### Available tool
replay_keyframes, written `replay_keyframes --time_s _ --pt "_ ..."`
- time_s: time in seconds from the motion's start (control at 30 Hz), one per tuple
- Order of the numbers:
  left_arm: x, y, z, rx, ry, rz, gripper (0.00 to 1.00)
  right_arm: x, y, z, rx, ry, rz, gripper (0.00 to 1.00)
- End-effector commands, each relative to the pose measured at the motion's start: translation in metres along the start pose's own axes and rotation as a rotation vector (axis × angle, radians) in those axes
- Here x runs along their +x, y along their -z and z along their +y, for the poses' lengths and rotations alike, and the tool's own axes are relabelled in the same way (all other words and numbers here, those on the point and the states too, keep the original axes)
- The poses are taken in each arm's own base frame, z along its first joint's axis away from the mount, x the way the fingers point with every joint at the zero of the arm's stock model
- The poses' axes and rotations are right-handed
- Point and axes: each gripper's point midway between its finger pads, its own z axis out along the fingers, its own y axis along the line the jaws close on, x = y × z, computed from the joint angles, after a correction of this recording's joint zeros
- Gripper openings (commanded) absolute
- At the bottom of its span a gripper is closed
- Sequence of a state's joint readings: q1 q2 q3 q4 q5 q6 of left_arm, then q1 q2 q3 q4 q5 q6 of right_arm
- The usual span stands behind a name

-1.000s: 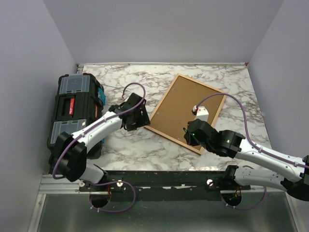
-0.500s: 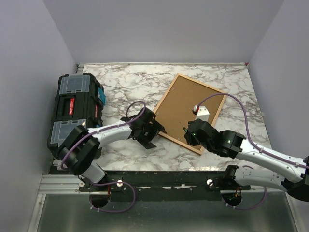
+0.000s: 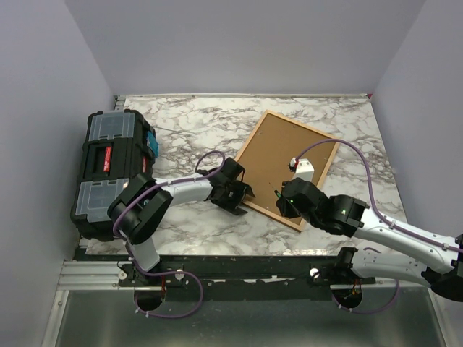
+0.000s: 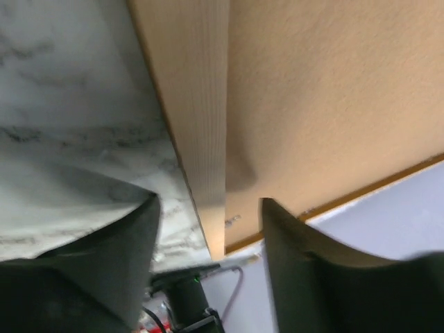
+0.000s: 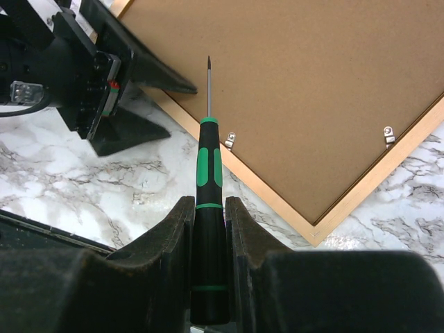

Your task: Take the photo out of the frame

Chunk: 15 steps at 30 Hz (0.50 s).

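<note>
The frame [image 3: 304, 127] lies face down on the marble table, its brown backing board [image 3: 278, 163] facing up. The photo is hidden under the board. My left gripper [image 3: 242, 194] is open at the frame's near-left edge. In the left wrist view it [image 4: 208, 205] straddles the wooden rail [image 4: 198, 104], one finger over the table and one over the board [image 4: 333, 90]. My right gripper [image 5: 209, 205] is shut on a green-and-black screwdriver [image 5: 209, 163]. The screwdriver's tip points over the board [image 5: 298, 90], just past the rail [image 5: 277, 201]. My left gripper [image 5: 177, 111] shows there too.
A black toolbox [image 3: 112, 170] stands at the table's left edge. Two small metal clips [image 5: 230, 141] [image 5: 388, 133] sit on the frame's inner edges against the board. Grey walls close in the table on three sides.
My left gripper has swung right and down from beside the toolbox to the frame's near-left edge. The right arm and screwdriver have not moved.
</note>
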State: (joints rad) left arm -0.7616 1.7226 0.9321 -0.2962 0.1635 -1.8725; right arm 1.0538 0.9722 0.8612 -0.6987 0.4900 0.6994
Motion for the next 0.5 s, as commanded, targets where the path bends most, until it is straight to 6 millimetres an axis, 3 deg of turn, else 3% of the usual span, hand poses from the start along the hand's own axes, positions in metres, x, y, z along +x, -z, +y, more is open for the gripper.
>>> replay_keyframes --time_s 0.0,0.3,0.37,0.47 --pt "-0.03 -0.012 0.023 -0.104 -0.057 -0.166 0.48 -0.007 0.003 -0.004 0.012 -0.022 -0.035 0.0" --pt "-0.06 -0.005 0.008 -0.128 -0.421 -0.254 0.08 0.008 -0.004 -0.001 -0.011 0.006 0.011 0.0" --pt "-0.067 -0.004 -0.003 -0.11 -0.531 -0.242 0.01 0.014 -0.007 0.001 -0.017 0.01 0.036 0.0" --pt "-0.083 0.0 -0.015 -0.101 -0.687 -0.232 0.0 0.025 -0.012 0.008 -0.047 0.024 0.077 0.0"
